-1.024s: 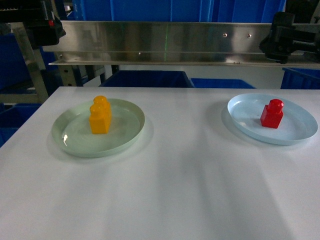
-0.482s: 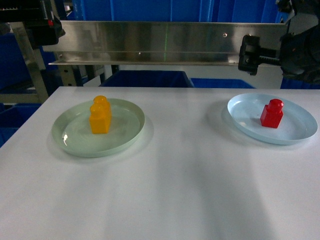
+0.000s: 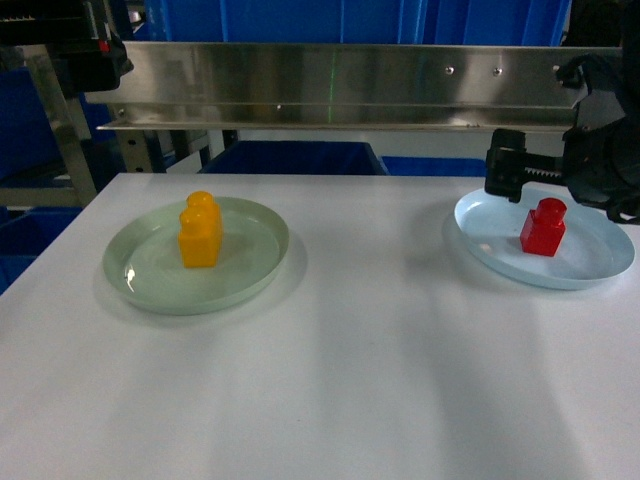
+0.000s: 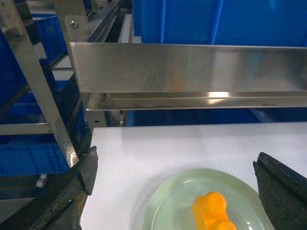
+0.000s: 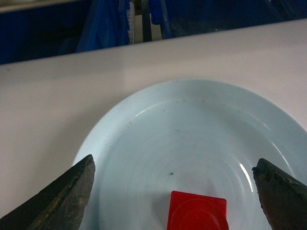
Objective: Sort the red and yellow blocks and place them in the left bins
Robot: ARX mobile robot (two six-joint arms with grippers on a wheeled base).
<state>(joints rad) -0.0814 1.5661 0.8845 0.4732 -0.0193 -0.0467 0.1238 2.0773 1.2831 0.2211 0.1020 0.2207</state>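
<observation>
The yellow block (image 3: 200,232) stands upright in the pale green plate (image 3: 150,285) on the left of the table. It also shows in the left wrist view as the yellow block (image 4: 211,211), low in the frame, below and between the fingers of my open left gripper (image 4: 175,160). On the right, the red block (image 3: 543,227) stands in the pale blue plate (image 3: 595,268). My right gripper (image 3: 555,188) hovers just behind and above it. In the right wrist view the red block (image 5: 196,211) lies between the wide-open fingers of that gripper (image 5: 173,167), untouched.
A steel rail (image 3: 330,90) runs above the table's far edge (image 3: 300,176). Blue bins (image 3: 295,157) sit behind and below it, and more blue bins (image 4: 29,153) show beside a metal frame leg (image 4: 43,96) on the left.
My right gripper has come down from the upper right to just over the pale blue plate and the red block. Both blocks and plates have stayed put.
</observation>
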